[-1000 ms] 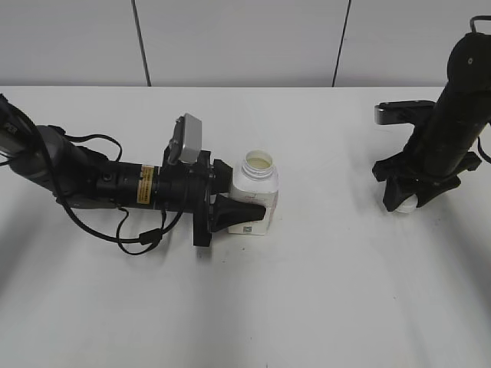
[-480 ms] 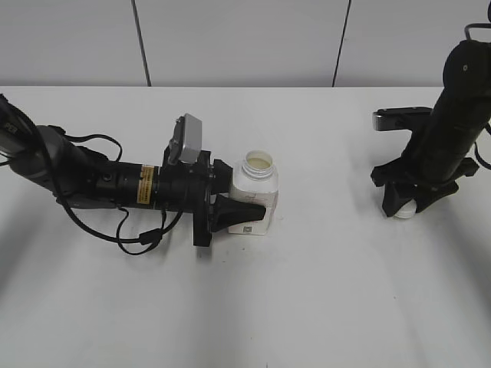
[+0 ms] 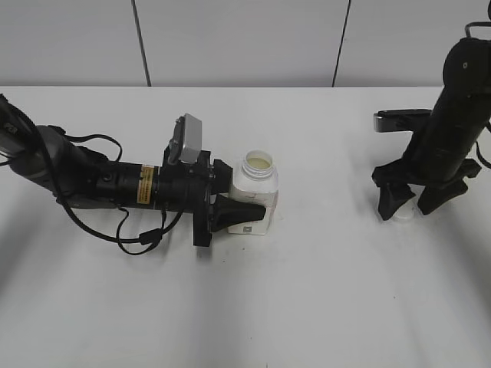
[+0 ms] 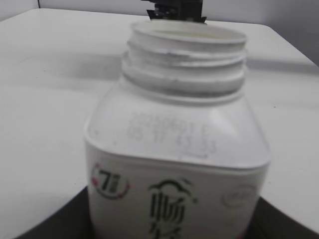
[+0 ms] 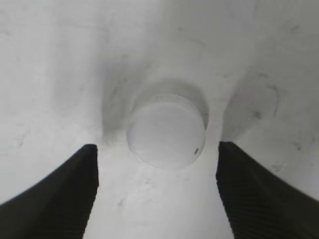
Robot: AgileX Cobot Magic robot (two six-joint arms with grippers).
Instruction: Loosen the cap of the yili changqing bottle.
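Setting: white counter [image 3: 307, 307] fronting a pale panelled wall with two dark seams; little else lies on it besides the two arms and the task's things.
Bottle: the yili changqing bottle [image 3: 254, 193] stands upright just left of the counter's middle, its threaded neck open and uncovered; the left wrist view shows bare threads and a pale label with dark characters.
Left gripper: the left gripper [image 3: 234, 211] reaches in from 9 o'clock, lying low along the counter, and is clamped on the bottle's lower body, one dark finger across the label.
Cap: the cap [image 5: 166, 130] lies flat on the counter well apart from the bottle, out at the bottle's 3 o'clock, top face up as far as the right wrist view tells.
Right gripper: the right gripper [image 3: 404, 205] hangs nose-down over the cap with its fingers [image 5: 55, 191] spread apart, one at 8 o'clock and one at 4 o'clock of the cap in the wrist view, neither touching it.
Step in hand: judged from this layout, the cap is already off the neck and set down, so the loosening itself looks done; the release of the cap appears to be the step in hand.
Next move: likely a straight lift of the right arm clear of the cap without nudging it, then the left gripper letting go of the bottle gently, so the open bottle stays upright.
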